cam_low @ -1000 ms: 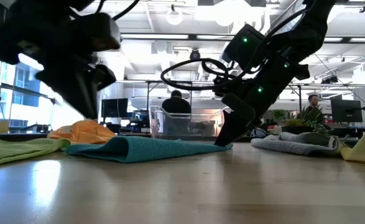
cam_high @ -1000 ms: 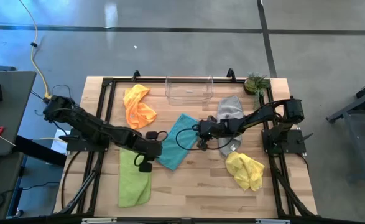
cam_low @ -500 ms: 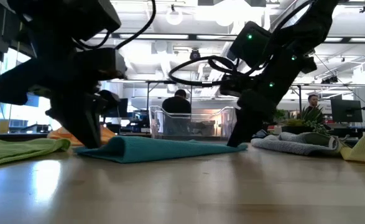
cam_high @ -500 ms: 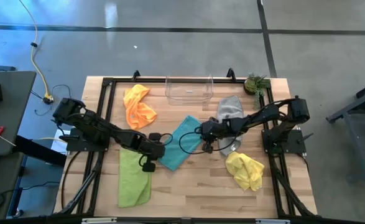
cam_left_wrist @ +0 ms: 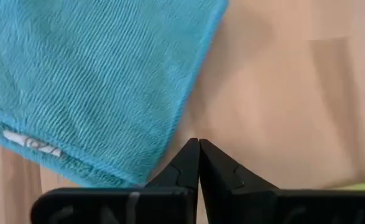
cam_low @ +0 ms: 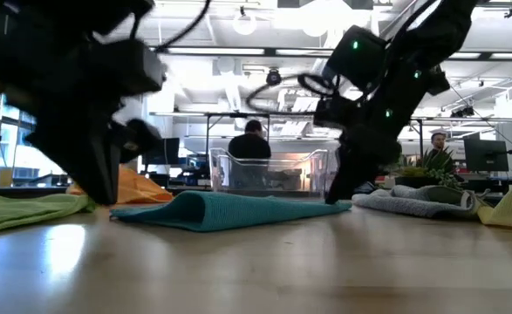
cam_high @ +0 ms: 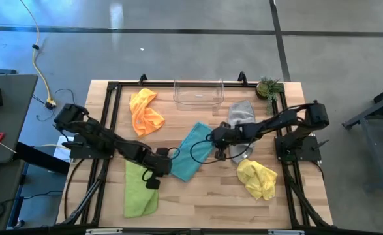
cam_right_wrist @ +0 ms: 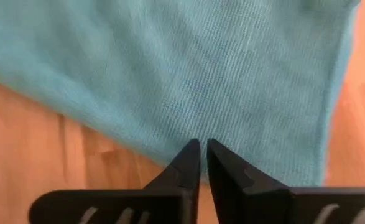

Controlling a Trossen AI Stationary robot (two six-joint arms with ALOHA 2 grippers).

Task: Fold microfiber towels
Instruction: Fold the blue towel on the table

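Left fingers (cam_left_wrist: 199,149) closed, empty, at the teal towel's (cam_high: 192,151) edge. Right fingers (cam_right_wrist: 203,149) nearly shut, tips against the same towel, holding nothing.

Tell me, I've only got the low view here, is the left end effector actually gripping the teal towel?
Observer: Its wrist view shows the left end effector shut, with no cloth between the tips. The teal towel has its edge right beside them.
Operator: Where is the right one?
Observer: From above, the right end effector sits at the towel's opposite edge, on the side toward the grey towel.
Operator: Anything marking that corner?
Observer: A small white label is sewn along the hem near the left end effector.
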